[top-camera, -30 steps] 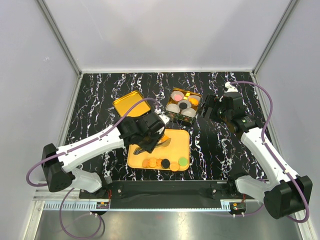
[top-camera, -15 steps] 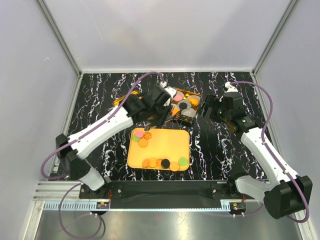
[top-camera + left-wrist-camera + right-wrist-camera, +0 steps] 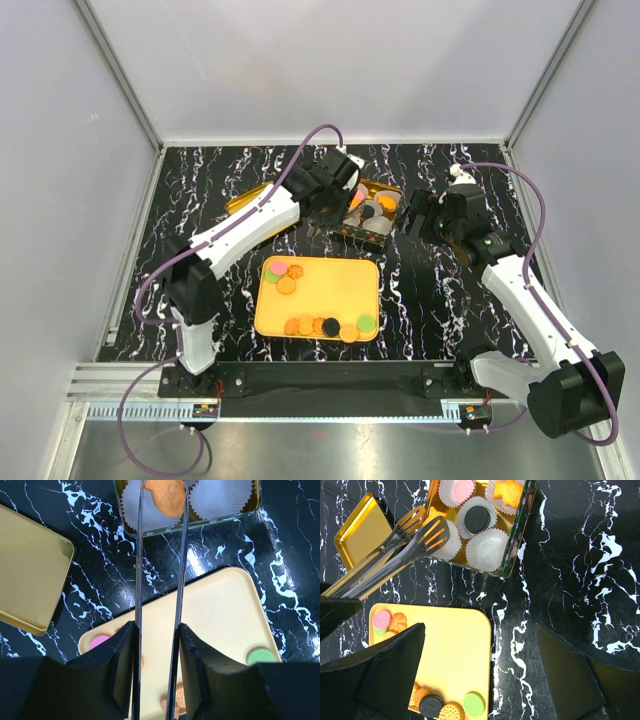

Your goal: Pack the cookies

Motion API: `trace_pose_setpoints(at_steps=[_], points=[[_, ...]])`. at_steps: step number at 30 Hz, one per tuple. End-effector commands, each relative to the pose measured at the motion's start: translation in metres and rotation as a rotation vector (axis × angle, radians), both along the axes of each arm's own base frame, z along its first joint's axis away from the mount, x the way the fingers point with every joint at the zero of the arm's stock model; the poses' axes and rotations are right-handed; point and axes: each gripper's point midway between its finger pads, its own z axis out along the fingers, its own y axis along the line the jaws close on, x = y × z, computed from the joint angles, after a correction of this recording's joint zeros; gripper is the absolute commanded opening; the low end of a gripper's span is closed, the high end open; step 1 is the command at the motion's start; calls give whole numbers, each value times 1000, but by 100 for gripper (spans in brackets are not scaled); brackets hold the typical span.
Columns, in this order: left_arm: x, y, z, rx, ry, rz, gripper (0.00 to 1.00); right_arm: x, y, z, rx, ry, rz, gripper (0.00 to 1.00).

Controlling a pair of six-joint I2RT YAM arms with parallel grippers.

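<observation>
My left gripper (image 3: 328, 190) is shut on a pair of metal tongs (image 3: 159, 580). The tong tips sit either side of an orange cookie (image 3: 167, 497) over a white paper cup (image 3: 134, 505) in the cookie tin (image 3: 372, 210). The right wrist view shows the tin holding a pink cookie (image 3: 463, 489), a black cookie (image 3: 477, 516) and another orange one (image 3: 509, 492) in cups. The yellow tray (image 3: 330, 280) carries several cookies along its near edge (image 3: 325, 326) and a few at its far left corner (image 3: 283, 272). My right gripper (image 3: 418, 215) is open and empty, right of the tin.
The tin's gold lid (image 3: 243, 204) lies left of the tin, partly under my left arm, and shows in the left wrist view (image 3: 30, 575). One paper cup (image 3: 487, 547) in the tin's near corner is empty. Black marbled tabletop (image 3: 430, 290) lies right of the tray.
My left arm has swung from the tray's far left corner up to the tin, carrying the tongs. A few cookies now show uncovered at that corner. The right arm has not moved.
</observation>
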Motion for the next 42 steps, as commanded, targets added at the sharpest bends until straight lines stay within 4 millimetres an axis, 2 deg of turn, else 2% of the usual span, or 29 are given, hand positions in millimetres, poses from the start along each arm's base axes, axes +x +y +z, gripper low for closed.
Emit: trace_pose_setpoints(at_steps=[1, 16, 24, 36, 39, 42], points=[[23, -9, 22, -44, -86, 5, 40, 0, 5, 14, 18, -48, 22, 100], [26, 5, -9, 3, -45, 26, 42, -1, 5, 13, 20, -47, 22, 100], [28, 9, -17, 15, -39, 34, 43, -1, 4, 13, 19, -46, 21, 100], [28, 9, -6, 5, -56, 28, 48, -1, 4, 15, 17, -52, 19, 100], [26, 9, -1, -3, -58, 25, 48, 0, 4, 15, 16, -50, 18, 100], [23, 8, 14, -31, -73, 16, 48, 0, 3, 16, 14, -54, 20, 100]])
